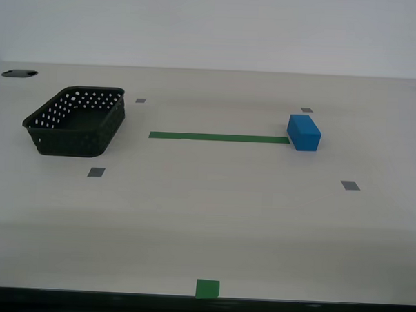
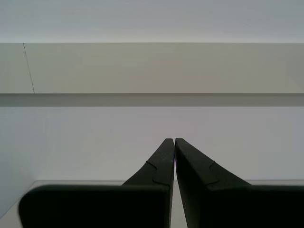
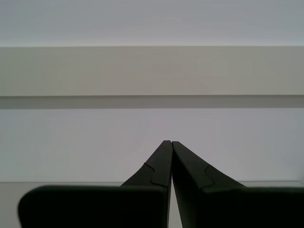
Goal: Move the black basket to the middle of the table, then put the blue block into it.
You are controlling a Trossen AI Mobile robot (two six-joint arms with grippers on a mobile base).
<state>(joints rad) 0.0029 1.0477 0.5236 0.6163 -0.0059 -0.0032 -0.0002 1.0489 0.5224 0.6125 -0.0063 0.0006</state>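
Note:
The black basket point(image 1: 76, 121) stands on the table point(image 1: 205, 218) at the exterior view's left, empty as far as I can see. The blue block point(image 1: 304, 132) sits at the exterior view's right, at the right end of the green tape strip point(image 1: 218, 137). Neither arm shows in the exterior view. My first gripper point(image 3: 170, 142) is shut with its fingertips together, holding nothing, facing a pale wall. My second gripper point(image 2: 174, 140) is likewise shut and empty, facing the same wall. Neither wrist view shows the basket or the block.
Small grey squares point(image 1: 96, 172) point(image 1: 350, 185) point(image 1: 141, 100) point(image 1: 306, 110) mark the tabletop. A green square marker point(image 1: 207, 288) lies at the near edge. Dark holes point(image 1: 19, 73) sit at the far corners.

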